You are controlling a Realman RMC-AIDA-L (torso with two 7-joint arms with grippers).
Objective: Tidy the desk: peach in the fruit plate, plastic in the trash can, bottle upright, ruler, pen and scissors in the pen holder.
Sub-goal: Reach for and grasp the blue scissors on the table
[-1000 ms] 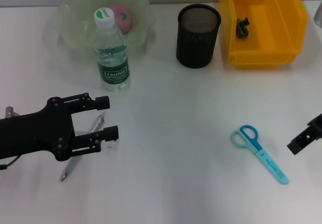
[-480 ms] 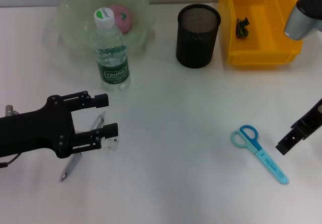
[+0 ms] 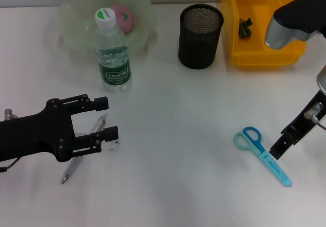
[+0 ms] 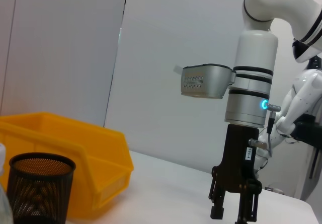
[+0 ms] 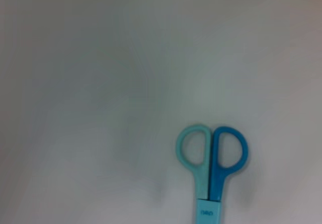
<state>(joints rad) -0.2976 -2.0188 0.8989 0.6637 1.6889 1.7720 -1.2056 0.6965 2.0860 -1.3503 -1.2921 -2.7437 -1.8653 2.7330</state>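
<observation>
- Blue-and-teal plastic scissors lie flat and closed on the white desk, right of centre, handle rings toward the far side, sheathed blade running toward the near right.
- In the right wrist view the scissors show from above, the two rings side by side, bare desk on every side of them.
- The right gripper hangs just beside the scissors' right edge, its black tip close to the blade section; the left wrist view shows this gripper upright, fingers parted wide, nothing between them.
- Plenty of open desk between the scissors and the black mesh pen holder, which stands at the far side, centre.
- Just right of the holder, apart from it, sits the yellow plastic bin with a small dark scrap inside.
- Far left: a clear plastic water bottle stands upright, white cap on, against the near rim of the translucent fruit plate, and a pink peach rests in that plate.
- Near left, the left gripper hovers, black fingers spread wide and empty.
- A silver pen lies slantwise under those fingers, a small white tag beside it.
</observation>
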